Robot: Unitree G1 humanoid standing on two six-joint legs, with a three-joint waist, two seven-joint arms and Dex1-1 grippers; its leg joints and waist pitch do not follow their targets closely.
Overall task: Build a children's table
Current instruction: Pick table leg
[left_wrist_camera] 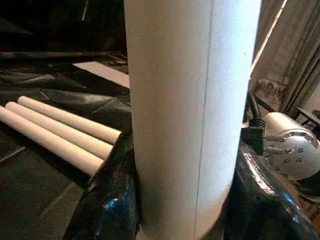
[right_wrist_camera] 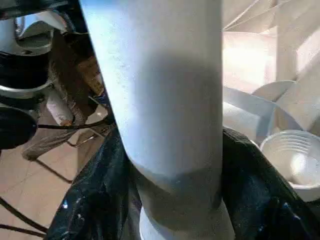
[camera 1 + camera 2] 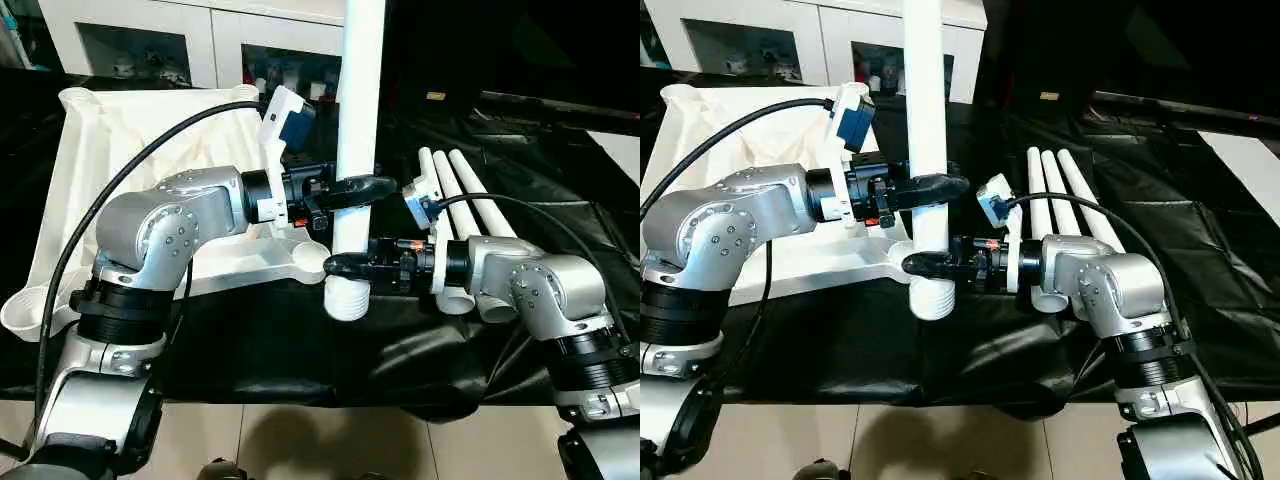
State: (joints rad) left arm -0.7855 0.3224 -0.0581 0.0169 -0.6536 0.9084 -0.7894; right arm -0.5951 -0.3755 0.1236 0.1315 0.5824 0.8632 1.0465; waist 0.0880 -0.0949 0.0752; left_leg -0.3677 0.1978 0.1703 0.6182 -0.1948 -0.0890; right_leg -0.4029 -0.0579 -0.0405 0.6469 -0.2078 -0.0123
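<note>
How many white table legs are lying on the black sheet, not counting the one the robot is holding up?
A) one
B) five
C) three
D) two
C: three white legs lie side by side on the black sheet beside the right arm, while both grippers hold a fourth leg upright.

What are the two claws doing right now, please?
Left claw: closed on the upright leg.
Right claw: closed on the same leg, lower down.
</note>
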